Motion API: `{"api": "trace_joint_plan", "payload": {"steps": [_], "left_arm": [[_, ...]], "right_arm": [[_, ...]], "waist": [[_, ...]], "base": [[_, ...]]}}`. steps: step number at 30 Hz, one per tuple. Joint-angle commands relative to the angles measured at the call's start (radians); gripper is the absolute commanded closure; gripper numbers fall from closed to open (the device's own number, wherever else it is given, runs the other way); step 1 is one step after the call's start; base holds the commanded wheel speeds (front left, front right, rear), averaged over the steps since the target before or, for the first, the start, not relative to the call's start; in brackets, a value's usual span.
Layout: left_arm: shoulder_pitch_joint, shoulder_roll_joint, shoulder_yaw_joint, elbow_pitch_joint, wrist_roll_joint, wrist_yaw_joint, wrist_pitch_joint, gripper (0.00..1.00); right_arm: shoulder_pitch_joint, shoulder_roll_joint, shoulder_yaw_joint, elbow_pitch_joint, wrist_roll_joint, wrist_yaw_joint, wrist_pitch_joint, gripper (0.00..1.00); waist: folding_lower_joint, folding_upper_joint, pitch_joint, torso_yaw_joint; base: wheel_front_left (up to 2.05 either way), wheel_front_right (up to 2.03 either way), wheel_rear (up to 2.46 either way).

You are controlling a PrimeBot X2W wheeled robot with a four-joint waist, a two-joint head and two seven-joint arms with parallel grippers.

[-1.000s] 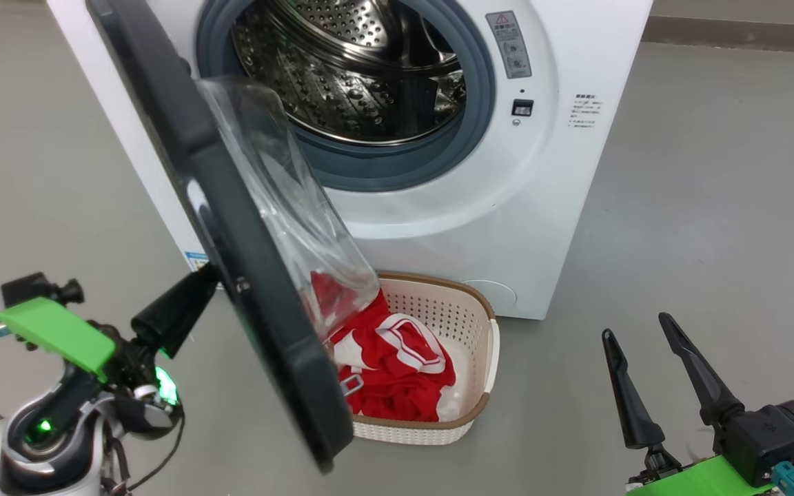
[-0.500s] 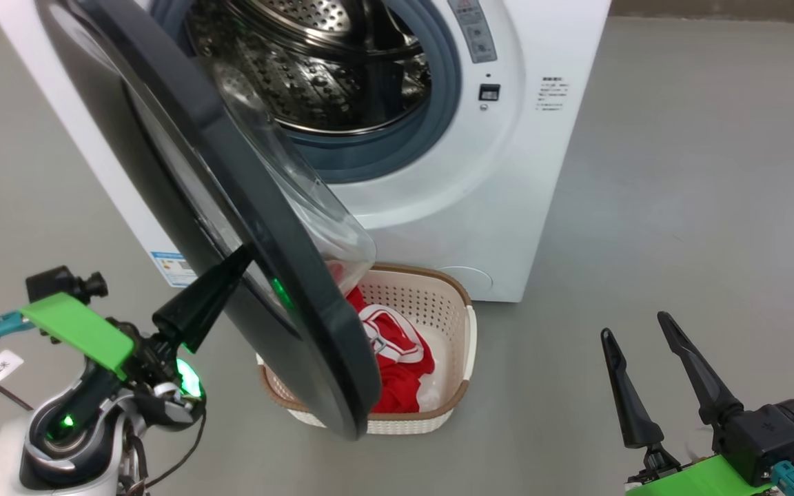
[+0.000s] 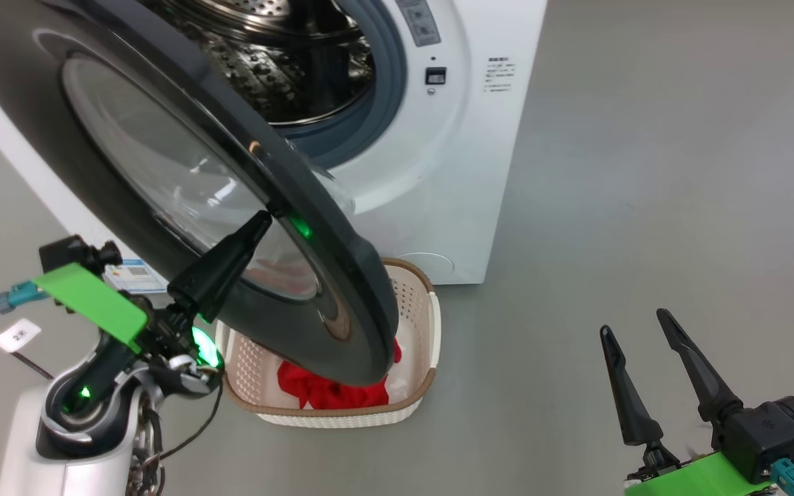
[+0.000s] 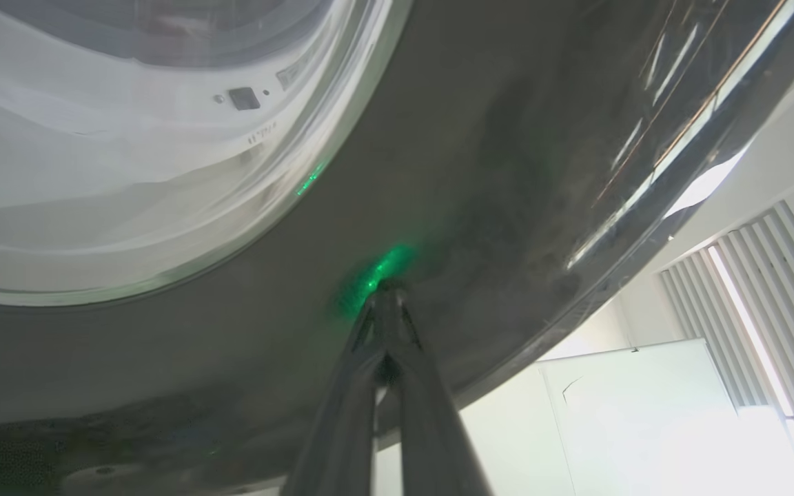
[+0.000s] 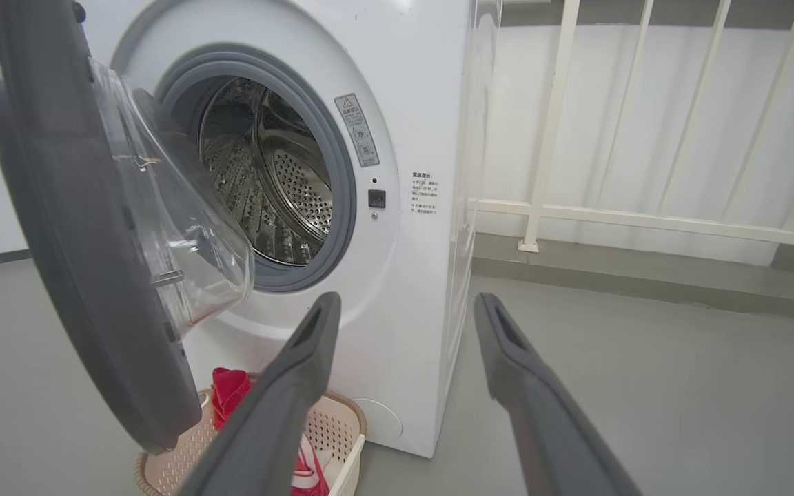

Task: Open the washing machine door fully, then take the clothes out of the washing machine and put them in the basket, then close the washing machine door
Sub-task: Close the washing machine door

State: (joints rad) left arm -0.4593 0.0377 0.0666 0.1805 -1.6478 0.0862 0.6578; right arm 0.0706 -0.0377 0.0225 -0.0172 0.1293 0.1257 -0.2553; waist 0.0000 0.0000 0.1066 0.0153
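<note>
One heap of red clothes (image 3: 331,389) is lying in the basket (image 3: 342,420) at the foot of the washing machine (image 3: 452,172) (partly hidden behind the washing machine door (image 3: 349,289), standing ajar above it). The left gripper (image 3: 259,222), fingers pressed together, is touching the door's black rim; the right gripper (image 3: 634,322) is hovering, fingers spread, holding nothing.

Smooth grey floor (image 3: 645,172), white wall (image 5: 617,103) behind a white railing (image 5: 645,222), brightly backlit pale vertical blinds (image 4: 769,289)
</note>
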Motion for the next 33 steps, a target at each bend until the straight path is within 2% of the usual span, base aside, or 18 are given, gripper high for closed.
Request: {"api": "trace_joint_plan", "payload": {"steps": [1, 20, 33], "left_arm": [[-0.046, 0.013, 0.021, -0.017, -0.002, -0.014, -0.005, 1.00], [-0.198, 0.013, -0.017, 0.135, 0.006, -0.090, -0.110, 1.00], [-0.292, 0.019, -0.005, 0.218, 0.039, -0.143, -0.159, 1.00]], "right_arm": [[-0.050, -0.013, 0.026, -0.029, 0.004, 0.005, -0.006, 0.00], [-0.075, -0.013, 0.029, -0.029, 0.012, 0.005, -0.006, 0.00], [-0.095, -0.013, 0.043, -0.023, 0.028, 0.005, -0.006, 0.00]], "waist": [[0.0000, 0.0000, 0.011, -0.015], [0.0000, 0.0000, 0.077, -0.091], [0.0000, 0.0000, 0.120, -0.145]], "base": [[0.00, 0.00, 0.00], [0.00, 0.00, 0.00], [0.00, 0.00, 0.00]]}}
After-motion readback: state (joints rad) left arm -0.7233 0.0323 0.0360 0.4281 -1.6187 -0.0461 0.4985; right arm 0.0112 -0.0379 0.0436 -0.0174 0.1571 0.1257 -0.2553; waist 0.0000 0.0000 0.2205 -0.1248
